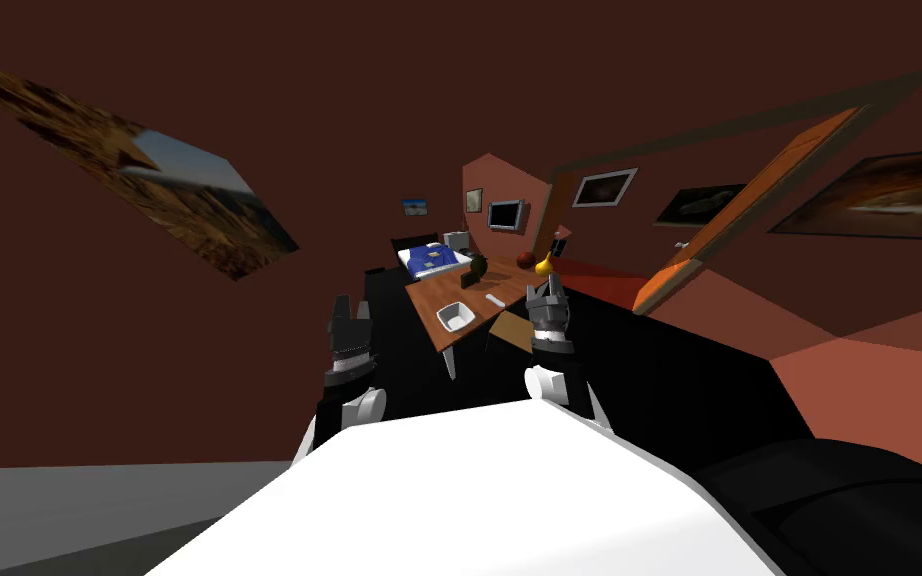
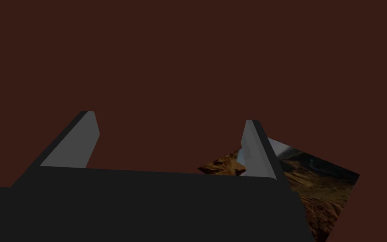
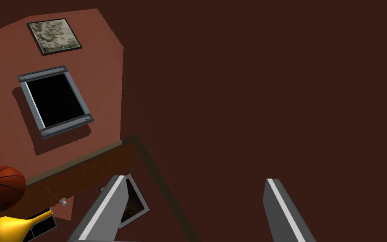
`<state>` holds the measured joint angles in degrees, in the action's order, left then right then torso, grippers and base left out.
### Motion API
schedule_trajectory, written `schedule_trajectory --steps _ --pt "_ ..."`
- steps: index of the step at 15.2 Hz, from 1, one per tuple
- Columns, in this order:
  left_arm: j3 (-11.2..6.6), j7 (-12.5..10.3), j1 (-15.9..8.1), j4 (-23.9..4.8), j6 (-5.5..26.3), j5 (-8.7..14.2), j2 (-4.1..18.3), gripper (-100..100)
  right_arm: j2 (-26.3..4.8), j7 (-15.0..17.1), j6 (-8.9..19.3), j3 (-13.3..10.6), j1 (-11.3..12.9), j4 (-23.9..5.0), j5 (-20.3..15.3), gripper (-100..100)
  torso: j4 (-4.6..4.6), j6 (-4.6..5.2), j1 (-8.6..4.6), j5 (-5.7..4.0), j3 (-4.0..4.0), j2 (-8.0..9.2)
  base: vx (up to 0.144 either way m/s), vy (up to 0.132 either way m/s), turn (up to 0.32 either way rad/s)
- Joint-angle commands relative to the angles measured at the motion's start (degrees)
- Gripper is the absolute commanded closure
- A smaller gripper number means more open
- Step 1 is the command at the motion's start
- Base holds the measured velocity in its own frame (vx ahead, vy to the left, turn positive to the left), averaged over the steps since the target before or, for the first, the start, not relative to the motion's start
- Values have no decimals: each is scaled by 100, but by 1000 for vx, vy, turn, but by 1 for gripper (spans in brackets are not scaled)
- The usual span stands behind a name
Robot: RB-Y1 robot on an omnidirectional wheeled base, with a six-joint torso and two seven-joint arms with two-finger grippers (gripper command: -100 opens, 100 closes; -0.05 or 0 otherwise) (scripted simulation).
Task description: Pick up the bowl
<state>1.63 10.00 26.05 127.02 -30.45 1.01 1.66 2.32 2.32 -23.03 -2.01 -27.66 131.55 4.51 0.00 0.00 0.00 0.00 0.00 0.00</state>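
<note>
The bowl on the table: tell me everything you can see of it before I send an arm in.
The bowl is plain white and shallow, with a squarish rim and rounded corners. Its inside looks light grey and empty, and its material cannot be told. It stands upright on the brown table, close to the table's near end. Only the table touches it. The right claw is open and apart from it.
</note>
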Motion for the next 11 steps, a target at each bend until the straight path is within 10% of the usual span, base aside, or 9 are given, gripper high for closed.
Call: schedule_trajectory --steps 1,11 --pt "15 -94 -7 -26 136 -22 240 -100 0 0 0 0 0 0 0 0 0 0 0 0 0 0 5 -10 -31" --pt "123 -810 -63 -222 1174 -191 751 -100 1 0 0 -1 0 0 0 0 -3 1 -21 -4 -8 -13 24 -45 -58"
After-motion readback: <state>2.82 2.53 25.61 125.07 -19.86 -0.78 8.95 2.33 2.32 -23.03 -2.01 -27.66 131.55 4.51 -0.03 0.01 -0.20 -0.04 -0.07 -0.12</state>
